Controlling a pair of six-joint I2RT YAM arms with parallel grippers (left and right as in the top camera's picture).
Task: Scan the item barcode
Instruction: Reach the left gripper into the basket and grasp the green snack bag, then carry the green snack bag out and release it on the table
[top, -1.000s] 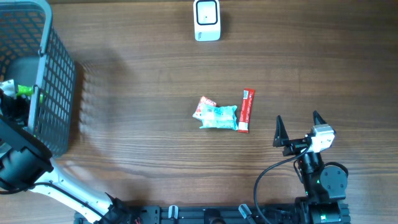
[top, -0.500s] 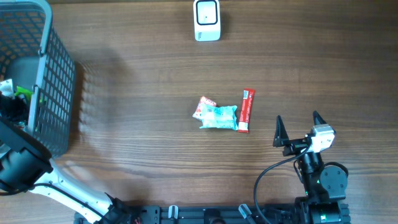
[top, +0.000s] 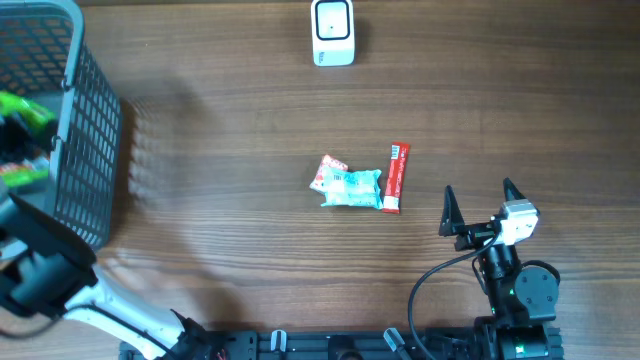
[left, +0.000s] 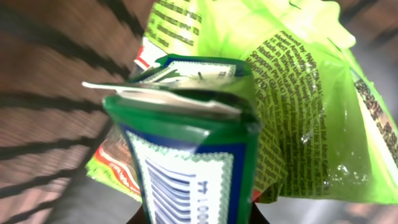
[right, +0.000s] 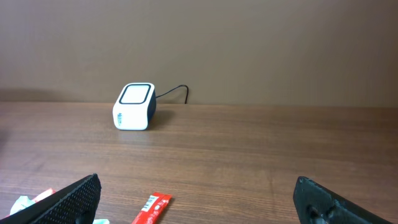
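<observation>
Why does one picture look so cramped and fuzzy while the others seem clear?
Left wrist view: the green carton sits too close, its barcode soft, glare on the lime wrapper behind. Overhead: crisp at centre, but green packets inside the basket are smeared. Right wrist view: even light, scanner sharp, the near fingers dark.

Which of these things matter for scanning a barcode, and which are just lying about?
For the job: green box with its barcode; white scanner.
Lying about for now: teal packet; red stick; lime bag; basket.
</observation>
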